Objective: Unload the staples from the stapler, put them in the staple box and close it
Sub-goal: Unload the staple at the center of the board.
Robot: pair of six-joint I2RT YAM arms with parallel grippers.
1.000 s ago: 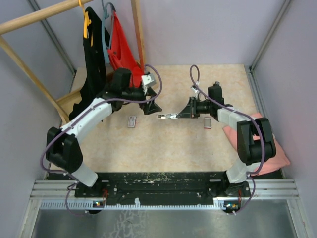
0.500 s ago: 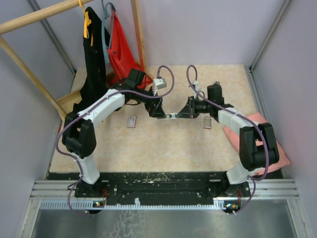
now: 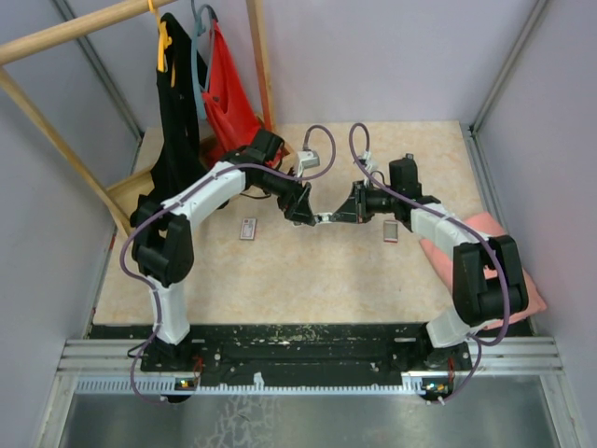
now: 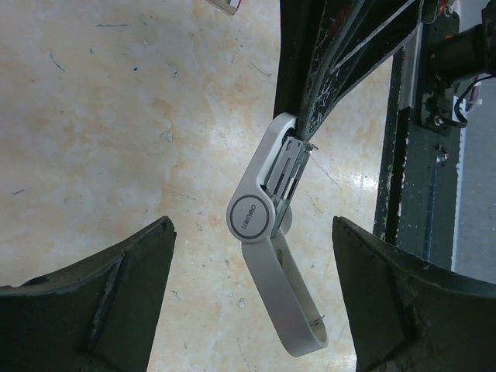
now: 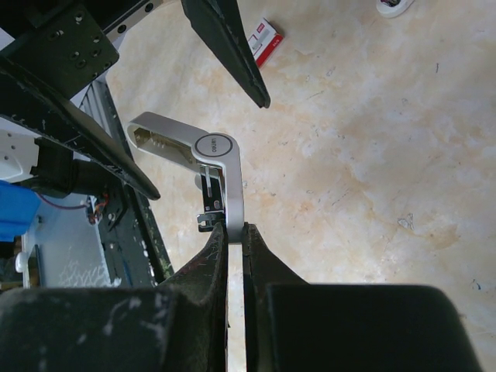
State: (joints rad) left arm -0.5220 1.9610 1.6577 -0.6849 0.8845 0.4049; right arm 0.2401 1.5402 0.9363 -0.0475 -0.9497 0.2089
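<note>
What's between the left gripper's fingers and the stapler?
Nothing: the left wrist view shows only bare tabletop between the stapler and either open finger of the left gripper.

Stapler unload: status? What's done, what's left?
Done: the stapler is swung open at its hinge, one arm clamped in the right gripper, jaws shut. In hand: the left gripper, jaws open, straddles the hinge and free arm without gripping. Left: getting the staples out; none show outside it yet.
</note>
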